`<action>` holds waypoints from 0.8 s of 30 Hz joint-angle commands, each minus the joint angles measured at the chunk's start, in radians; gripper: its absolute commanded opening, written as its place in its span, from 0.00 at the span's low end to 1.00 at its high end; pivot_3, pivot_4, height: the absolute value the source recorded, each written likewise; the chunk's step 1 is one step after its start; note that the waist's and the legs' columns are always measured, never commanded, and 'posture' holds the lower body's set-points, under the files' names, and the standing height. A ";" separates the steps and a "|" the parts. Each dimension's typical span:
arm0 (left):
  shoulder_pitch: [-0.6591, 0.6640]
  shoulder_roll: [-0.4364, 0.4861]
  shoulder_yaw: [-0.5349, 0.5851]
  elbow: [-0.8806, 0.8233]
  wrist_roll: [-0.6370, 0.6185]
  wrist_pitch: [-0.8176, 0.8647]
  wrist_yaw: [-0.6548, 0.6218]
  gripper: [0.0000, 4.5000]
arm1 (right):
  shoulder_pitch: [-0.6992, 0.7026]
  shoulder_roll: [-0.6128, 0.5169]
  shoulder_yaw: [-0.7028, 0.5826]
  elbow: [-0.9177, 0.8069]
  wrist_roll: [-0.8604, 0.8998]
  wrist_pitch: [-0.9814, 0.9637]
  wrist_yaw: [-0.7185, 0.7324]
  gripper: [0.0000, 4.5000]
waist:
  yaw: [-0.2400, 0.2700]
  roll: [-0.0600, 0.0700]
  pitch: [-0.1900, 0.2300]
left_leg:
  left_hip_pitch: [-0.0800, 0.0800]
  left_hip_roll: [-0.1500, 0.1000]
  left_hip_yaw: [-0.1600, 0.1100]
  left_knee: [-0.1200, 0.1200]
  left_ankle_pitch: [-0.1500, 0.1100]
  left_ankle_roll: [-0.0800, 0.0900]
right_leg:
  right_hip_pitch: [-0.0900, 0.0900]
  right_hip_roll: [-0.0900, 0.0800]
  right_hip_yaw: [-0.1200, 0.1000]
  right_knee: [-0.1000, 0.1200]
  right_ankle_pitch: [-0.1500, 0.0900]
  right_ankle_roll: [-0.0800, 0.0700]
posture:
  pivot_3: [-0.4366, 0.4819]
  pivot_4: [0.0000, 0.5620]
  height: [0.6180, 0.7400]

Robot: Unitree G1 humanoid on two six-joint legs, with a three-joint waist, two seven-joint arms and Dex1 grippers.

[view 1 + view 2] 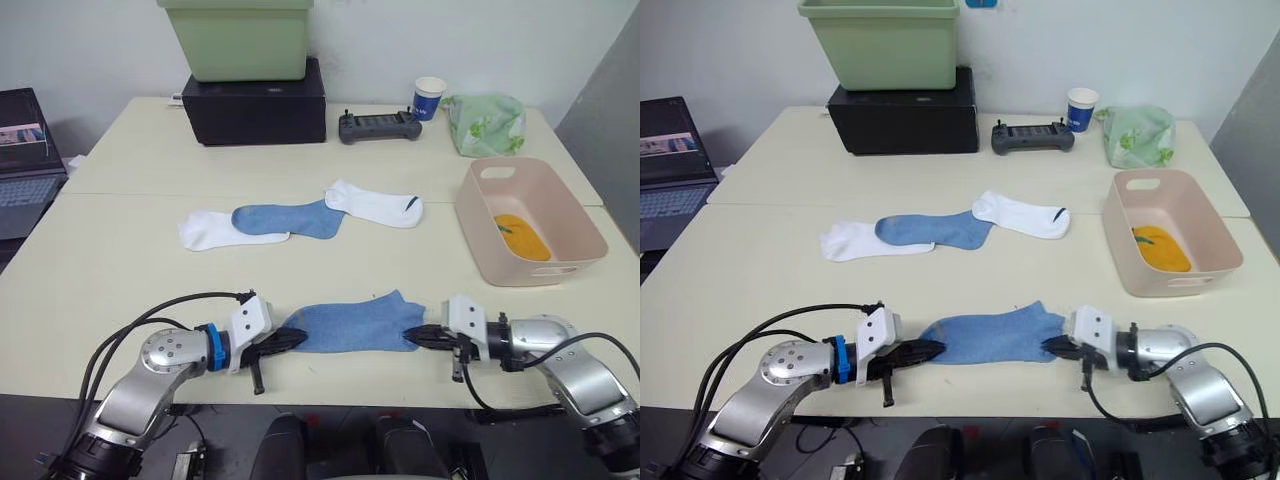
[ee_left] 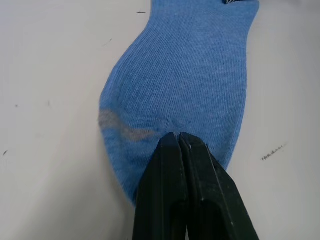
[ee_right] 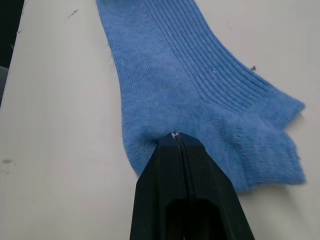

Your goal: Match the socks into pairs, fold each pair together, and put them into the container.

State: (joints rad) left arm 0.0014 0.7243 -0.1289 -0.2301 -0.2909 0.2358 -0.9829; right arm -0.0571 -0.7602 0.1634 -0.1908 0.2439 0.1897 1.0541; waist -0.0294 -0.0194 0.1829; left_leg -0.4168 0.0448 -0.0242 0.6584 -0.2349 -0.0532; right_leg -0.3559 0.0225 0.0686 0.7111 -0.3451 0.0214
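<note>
Low in the frame, the left gripper (image 1: 292,340) and right gripper (image 1: 418,336) are pinching opposite ends of a light blue sock (image 1: 352,324). Pairing is beginning; its mate (image 1: 290,218) is lying mid-table, awaiting alignment.

No text or number can be read; the laptop (image 1: 25,160) screen looks too blurred to make out.

Both arms are silver metal with round joint housings, white blocks at the wrists, a blue ring on the left one, looping black cables, and tapered black fingers (image 2: 180,190).
</note>
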 commanded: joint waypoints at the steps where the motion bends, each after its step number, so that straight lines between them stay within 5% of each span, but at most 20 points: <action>1: 0.012 0.008 0.066 -0.013 -0.048 0.016 -0.009 0.01 | 0.014 -0.019 -0.092 -0.032 0.087 0.063 0.010 0.00 | -0.001 0.000 0.000 | 0.002 0.000 0.000 0.000 0.000 0.001 | 0.002 0.000 0.000 -0.001 0.000 0.000 | 0.48 0.27 1.00; 4: -0.013 -0.033 0.163 -0.049 -0.132 0.071 0.052 0.01 | -0.036 0.039 -0.186 -0.064 0.162 0.114 -0.082 0.00 | -0.002 0.000 0.001 | 0.001 0.000 0.000 0.000 -0.001 0.001 | 0.002 0.000 0.000 0.000 0.000 -0.001 | 0.48 0.27 1.00; 7: -0.037 -0.074 0.260 -0.046 -0.176 0.107 0.142 0.04 | -0.084 0.088 -0.250 -0.050 0.187 0.170 -0.175 0.14 | -0.005 0.000 0.001 | 0.001 0.001 -0.001 0.000 -0.001 0.001 | 0.001 0.000 -0.001 0.000 0.000 -0.001 | 0.48 0.27 1.00; 18: 0.028 -0.173 0.411 0.029 -0.129 0.079 0.362 0.78 | -0.159 0.170 -0.216 0.085 0.073 0.140 -0.299 0.99 | -0.003 0.000 0.001 | 0.001 0.000 0.000 0.000 -0.001 0.001 | 0.001 -0.001 0.000 -0.001 0.000 0.000 | 0.48 0.27 1.00; 21: 0.057 -0.184 0.420 0.027 -0.119 0.069 0.384 0.99 | -0.166 0.189 -0.208 0.072 0.079 0.157 -0.300 1.00 | -0.004 0.000 0.001 | 0.001 0.001 0.000 -0.001 -0.001 0.001 | 0.001 -0.001 0.000 0.000 0.000 -0.001 | 0.48 0.27 1.00; 24: 0.056 -0.182 0.415 0.026 -0.113 0.059 0.390 0.99 | -0.165 0.189 -0.197 0.059 0.070 0.165 -0.300 1.00 | -0.003 0.000 0.001 | 0.001 0.001 0.000 -0.001 -0.001 0.001 | 0.001 -0.001 0.000 0.000 0.000 -0.001 | 0.48 0.27 1.00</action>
State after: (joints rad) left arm 0.0648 0.5422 0.2594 -0.1857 -0.4109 0.3202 -0.5995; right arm -0.2094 -0.5679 -0.0269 -0.0899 0.3078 0.3574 0.7564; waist -0.0322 -0.0195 0.1838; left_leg -0.4159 0.0451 -0.0243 0.6575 -0.2356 -0.0526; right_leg -0.3551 0.0218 0.0685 0.7105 -0.3455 0.0208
